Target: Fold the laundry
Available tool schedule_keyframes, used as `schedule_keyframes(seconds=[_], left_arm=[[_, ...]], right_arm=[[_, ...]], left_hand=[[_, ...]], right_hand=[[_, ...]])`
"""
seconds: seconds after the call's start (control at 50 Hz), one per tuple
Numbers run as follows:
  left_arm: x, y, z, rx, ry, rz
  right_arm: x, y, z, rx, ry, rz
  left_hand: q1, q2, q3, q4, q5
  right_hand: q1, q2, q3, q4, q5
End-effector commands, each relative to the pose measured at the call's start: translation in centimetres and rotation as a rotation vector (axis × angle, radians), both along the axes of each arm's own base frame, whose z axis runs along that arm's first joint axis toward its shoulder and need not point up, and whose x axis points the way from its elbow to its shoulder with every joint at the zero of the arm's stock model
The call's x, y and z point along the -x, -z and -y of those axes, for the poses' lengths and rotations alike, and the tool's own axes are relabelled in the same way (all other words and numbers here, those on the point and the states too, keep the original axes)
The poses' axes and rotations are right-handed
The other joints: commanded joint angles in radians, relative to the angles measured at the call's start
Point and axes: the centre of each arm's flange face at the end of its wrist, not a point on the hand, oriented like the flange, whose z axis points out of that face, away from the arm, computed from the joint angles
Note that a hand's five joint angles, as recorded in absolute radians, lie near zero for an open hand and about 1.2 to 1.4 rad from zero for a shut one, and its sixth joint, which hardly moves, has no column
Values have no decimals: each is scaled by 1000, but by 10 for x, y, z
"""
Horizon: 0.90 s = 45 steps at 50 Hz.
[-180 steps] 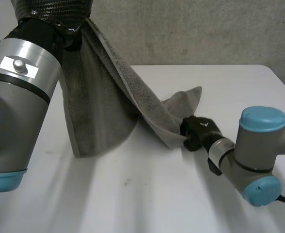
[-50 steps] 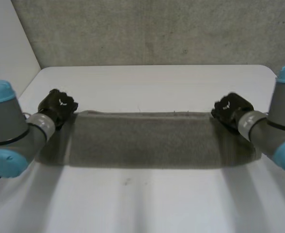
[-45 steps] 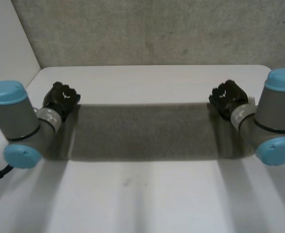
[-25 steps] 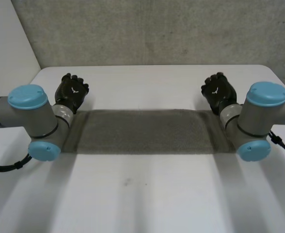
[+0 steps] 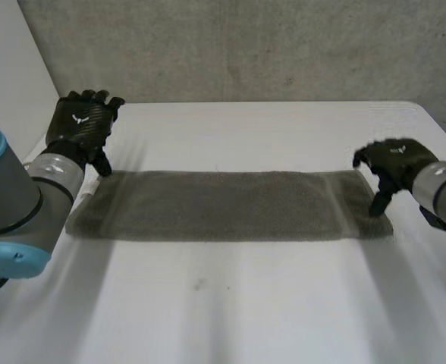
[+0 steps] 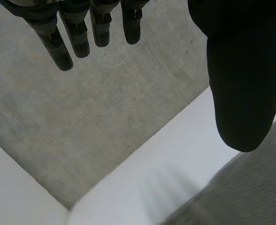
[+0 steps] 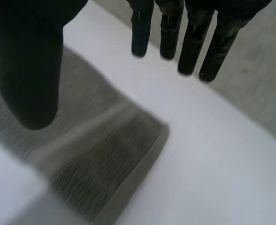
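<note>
Crosswise: grey towel (image 5: 223,205) flat on table (image 5: 246,311), long axis left-right; left hand (image 5: 83,125), right hand (image 5: 394,163) spread, empty.

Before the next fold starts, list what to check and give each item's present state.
1. Towel lies flat on the table as one long strip: ok.
2. Left hand is open and holds nothing, beside the towel's far left corner: ok.
3. Right hand is open at the towel's right end, with no grip on it: ok.
4. Right end of the towel is well inside the table's edge: ok.
5. Left end is smooth where the left arm covers it: cannot tell.
</note>
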Motion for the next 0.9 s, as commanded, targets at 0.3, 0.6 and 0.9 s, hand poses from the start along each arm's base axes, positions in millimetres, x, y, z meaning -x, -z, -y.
schedule_keyframes(seconds=[0.3, 0.6, 0.9], left_arm=[[-9, 21, -9, -100, -19, -70], [-11, 25, -10, -108, -24, -65], [-12, 24, -13, -107, -26, -67]], right_arm=[[24, 72, 10, -30, 21, 7], [31, 90, 21, -25, 35, -19], [65, 98, 42, 34, 54, -195]], left_hand=[[5, 9, 5, 7, -28], [5, 9, 5, 7, -28], [5, 9, 5, 7, -28]], right_hand=[[460, 407, 400, 406, 445], [595, 542, 535, 540, 579], [1061, 1008, 1001, 1007, 1046]])
